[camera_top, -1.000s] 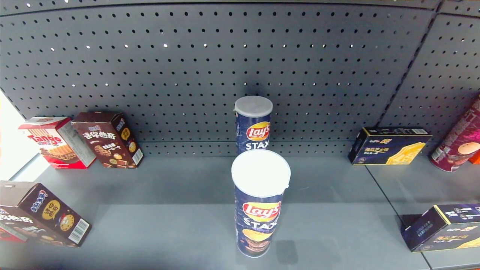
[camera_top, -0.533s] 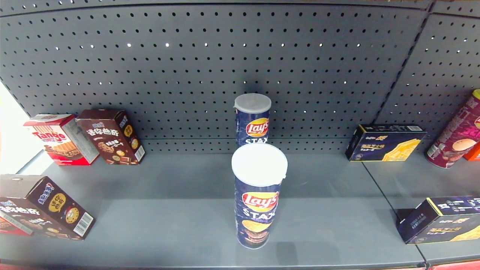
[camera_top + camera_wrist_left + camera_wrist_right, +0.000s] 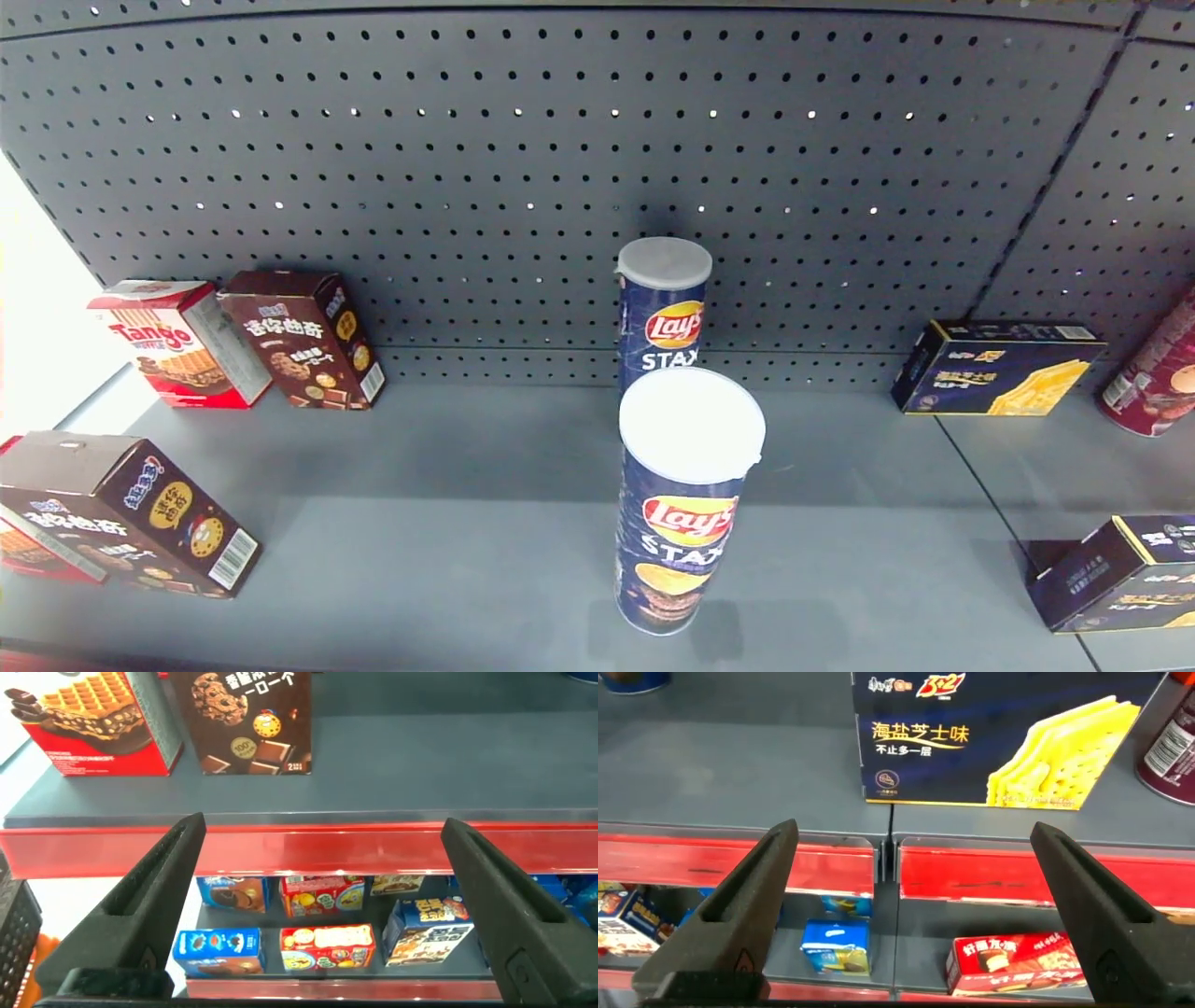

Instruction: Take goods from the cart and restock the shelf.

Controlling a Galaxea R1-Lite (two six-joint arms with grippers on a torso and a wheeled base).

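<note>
Looking over the head view, I see two tall blue chip cans upright on the shelf (image 3: 448, 560), one behind the other about midway along it. The front can (image 3: 686, 509) is near the front edge and the rear can (image 3: 663, 299) is at the back edge, against the pegboard (image 3: 523, 168). A red wafer box (image 3: 177, 343) and a brown cookie box (image 3: 303, 338) lean at the back left. A cracker box (image 3: 999, 367) and a maroon can (image 3: 1158, 383) sit toward the back right. Over the last second the whole scene has slid sideways as one, cans and boxes together. That means the camera has moved, and the goods keep their places.

In the left wrist view, the left gripper (image 3: 320, 826) hangs in front of the shelf's red edge strip (image 3: 308, 849). Its fingers are spread wide with nothing between them. The wafer and cookie boxes sit just beyond the strip.

In the right wrist view, the right gripper (image 3: 913, 829) is likewise spread wide and empty. It faces the front edge where two shelf panels meet, and a front cracker box (image 3: 990, 737) stands just behind that edge.

With both tools empty and two cans already standing, I judge the placing step finished. The shifting view suggests the robot is repositioning, probably toward the cart for the next item.
</note>
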